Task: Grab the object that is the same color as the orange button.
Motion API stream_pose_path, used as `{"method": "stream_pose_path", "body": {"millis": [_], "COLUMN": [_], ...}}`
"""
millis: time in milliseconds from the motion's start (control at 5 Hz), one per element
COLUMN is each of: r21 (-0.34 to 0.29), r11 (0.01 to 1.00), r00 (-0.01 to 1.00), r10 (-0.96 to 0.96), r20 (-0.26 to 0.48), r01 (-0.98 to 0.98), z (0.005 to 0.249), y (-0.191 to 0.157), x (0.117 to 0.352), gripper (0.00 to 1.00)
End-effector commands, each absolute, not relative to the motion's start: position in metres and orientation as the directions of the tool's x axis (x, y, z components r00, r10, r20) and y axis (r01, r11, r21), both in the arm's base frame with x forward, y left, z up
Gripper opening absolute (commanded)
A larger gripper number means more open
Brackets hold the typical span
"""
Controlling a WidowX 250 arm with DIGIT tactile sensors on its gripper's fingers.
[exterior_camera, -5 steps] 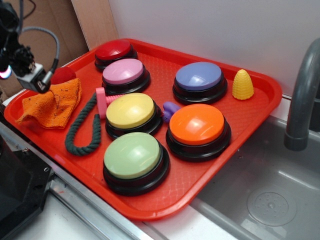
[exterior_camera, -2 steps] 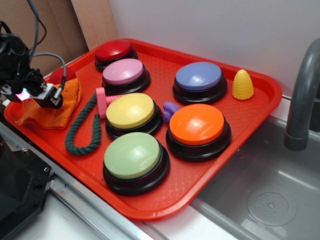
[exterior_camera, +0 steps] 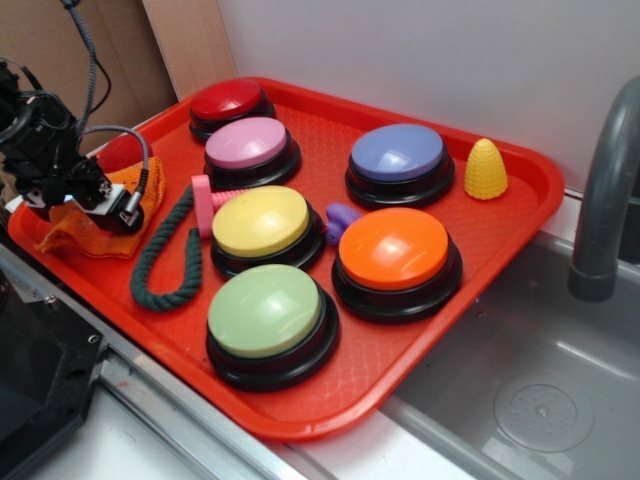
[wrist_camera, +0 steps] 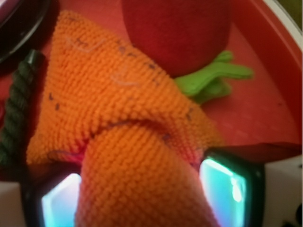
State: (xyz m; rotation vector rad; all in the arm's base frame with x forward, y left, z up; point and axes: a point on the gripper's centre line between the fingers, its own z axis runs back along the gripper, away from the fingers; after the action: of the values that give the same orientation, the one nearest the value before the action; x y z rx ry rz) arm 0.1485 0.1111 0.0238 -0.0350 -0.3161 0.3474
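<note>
So your gripper (exterior_camera: 72, 205) has dropped right down onto the orange rag (exterior_camera: 118, 205) at the left edge of the frame; a second ago it was hovering above it. In the wrist view a fold of rag (wrist_camera: 137, 189) bulges between the jaws, which sit wide open around it, not yet clamped. Right colour too, matches the orange button (exterior_camera: 395, 250). Looks ready to squeeze.
</note>
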Motion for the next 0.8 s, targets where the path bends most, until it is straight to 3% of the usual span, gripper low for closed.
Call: {"method": "stream_pose_path", "body": {"millis": [0,400,600], "r21": [-0.064,-0.010,-0.020], "r11": [0.944,0.895,0.873], "r00": [0.894,0.883,0.862], "r10": [0.326,0.441,0.485], "r20": [0.308,0.161,0.147], "r01": [-0.322,-0.445,-0.487], "z": [0.024,0.056,0.090], "y": [0.108,0.106,0.088], "x": [0.152,0.152,0.153], "gripper": [0.00,0.00,0.00]}}
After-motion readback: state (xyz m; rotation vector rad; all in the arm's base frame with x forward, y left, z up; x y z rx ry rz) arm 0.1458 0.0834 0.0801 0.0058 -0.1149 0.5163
